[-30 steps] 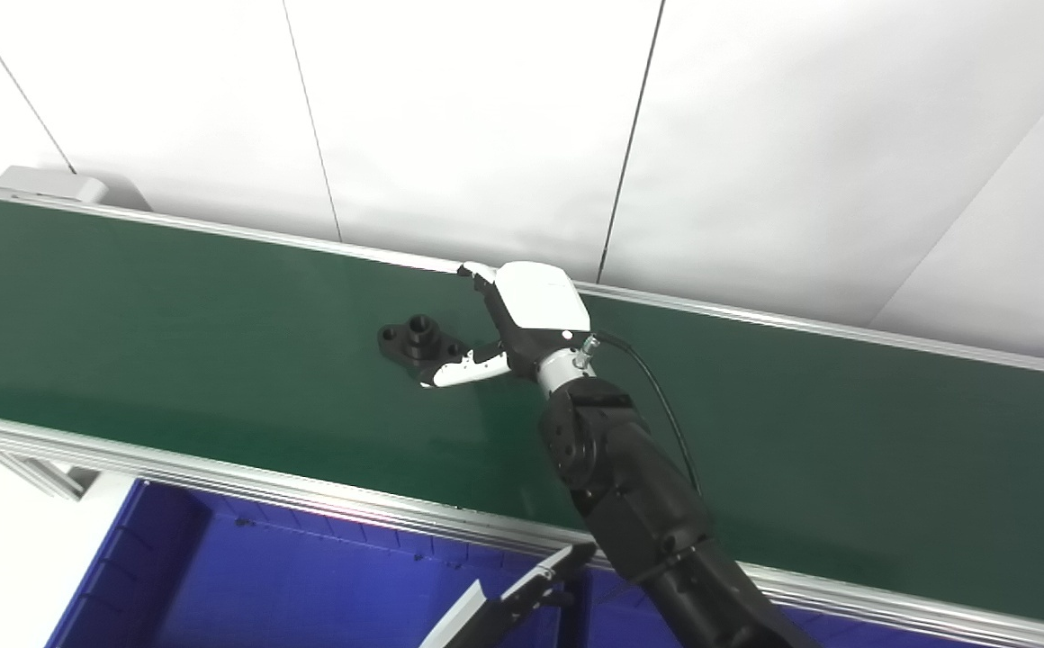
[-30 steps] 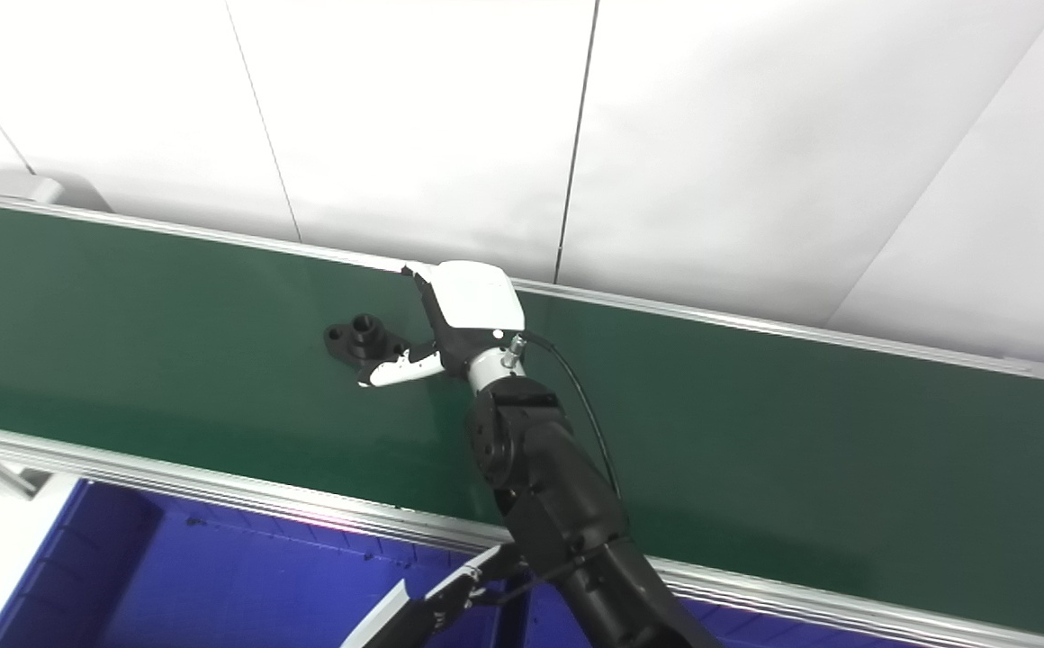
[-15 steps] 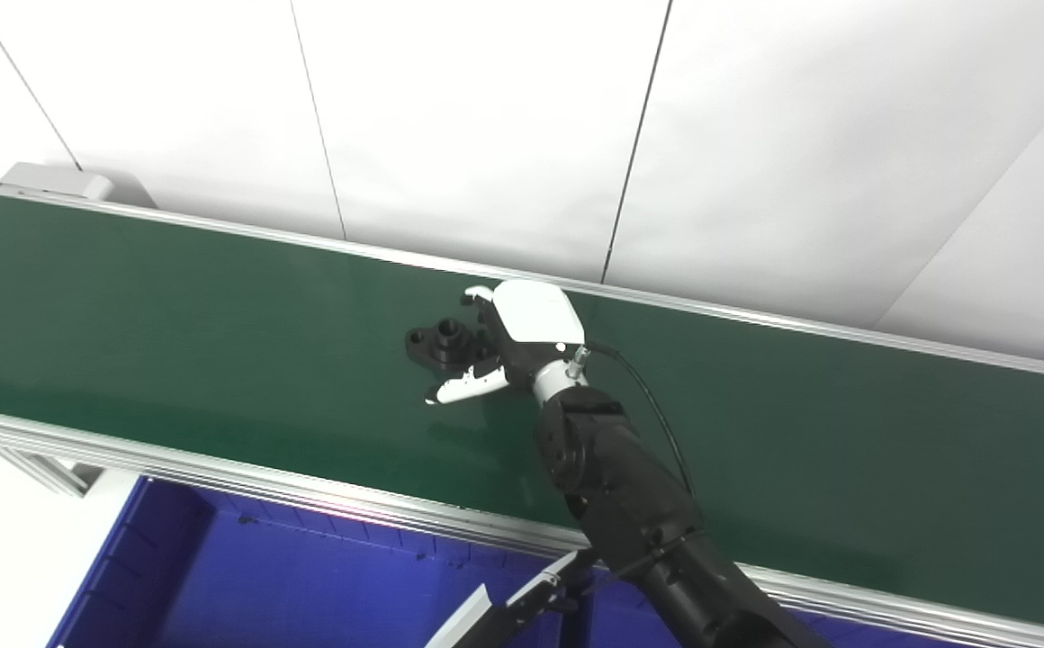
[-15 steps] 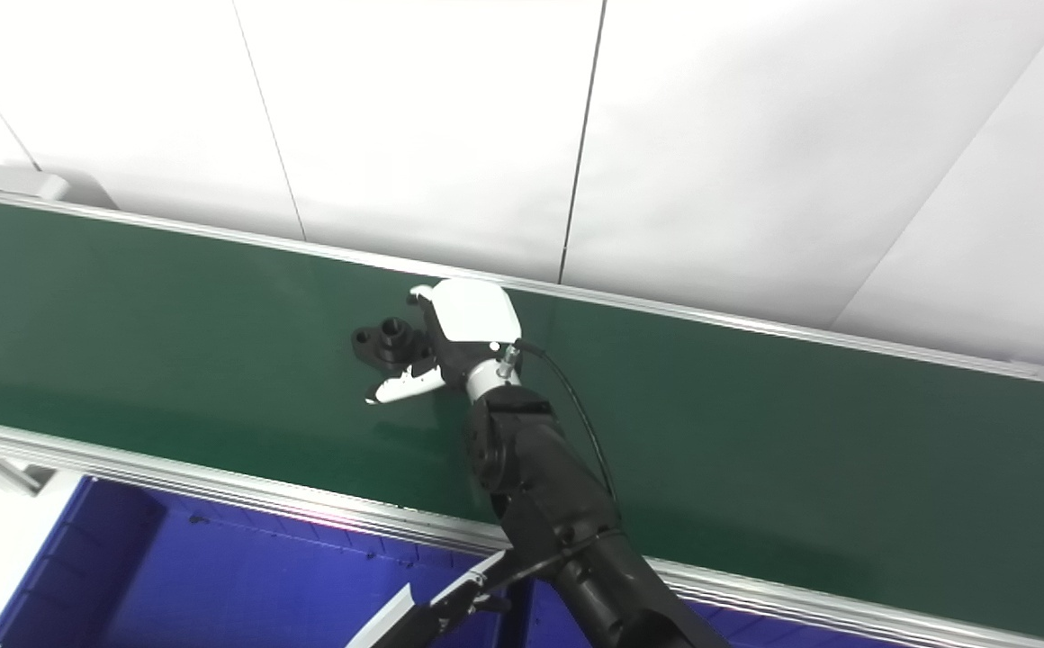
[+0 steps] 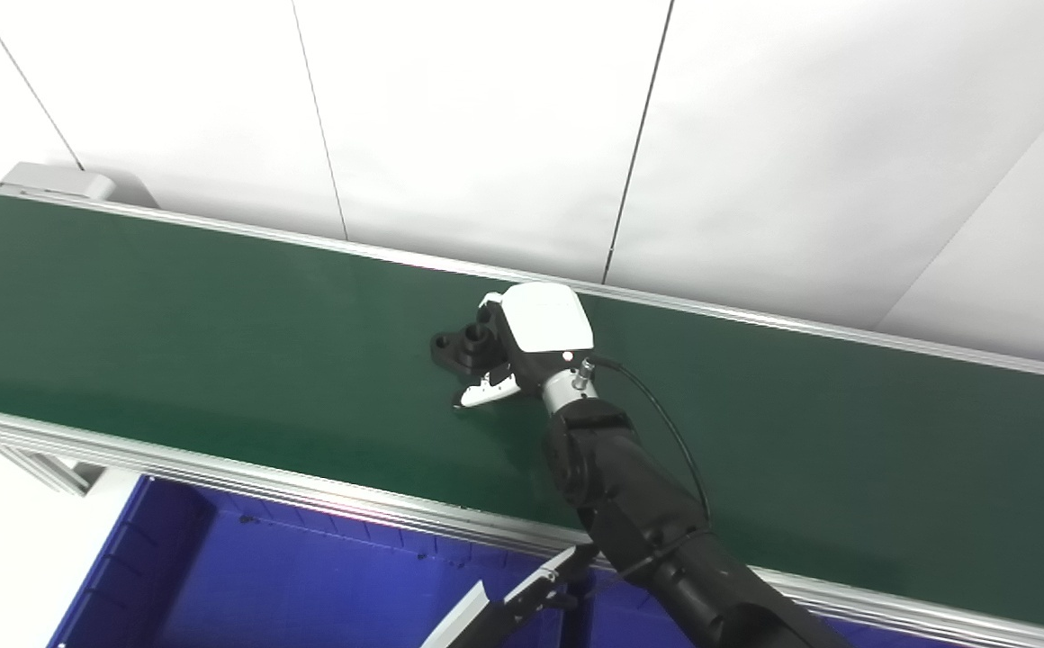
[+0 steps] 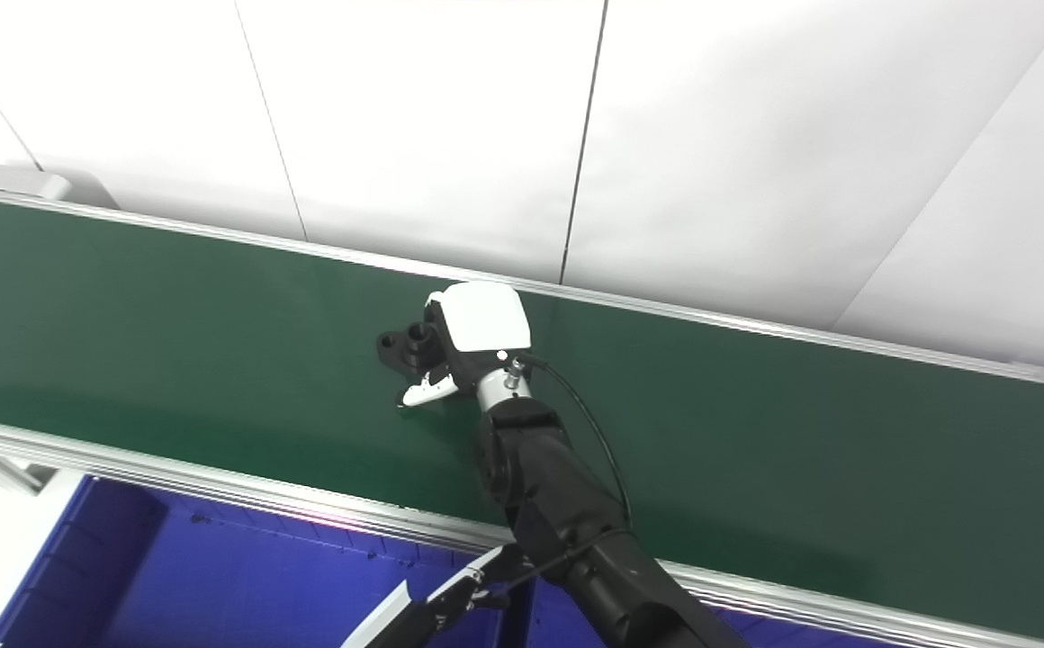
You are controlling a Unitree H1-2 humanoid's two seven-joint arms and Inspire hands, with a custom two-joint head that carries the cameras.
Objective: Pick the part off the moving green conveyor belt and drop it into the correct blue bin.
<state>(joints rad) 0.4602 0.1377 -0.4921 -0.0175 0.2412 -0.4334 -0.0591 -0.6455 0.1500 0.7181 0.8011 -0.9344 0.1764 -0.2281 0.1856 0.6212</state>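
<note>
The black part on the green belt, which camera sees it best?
The left eye view: more of the black part pokes out beside the right hand. The right eye view shows it too, equally half-hidden.

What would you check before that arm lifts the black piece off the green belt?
1. Right hand reaches the black flanged part: ok, fingers are against it.
2. Grip fully closed on the part: cannot tell, the palm hides the contact.
3. Part flat on the green conveyor belt: ok.
4. Blue bin below the belt's near edge open to receive: ok.
5. Which bin is the correct one: cannot tell.
6. Left hand out of the way: cannot tell, only a white and black piece shows at the bottom edge.
</note>
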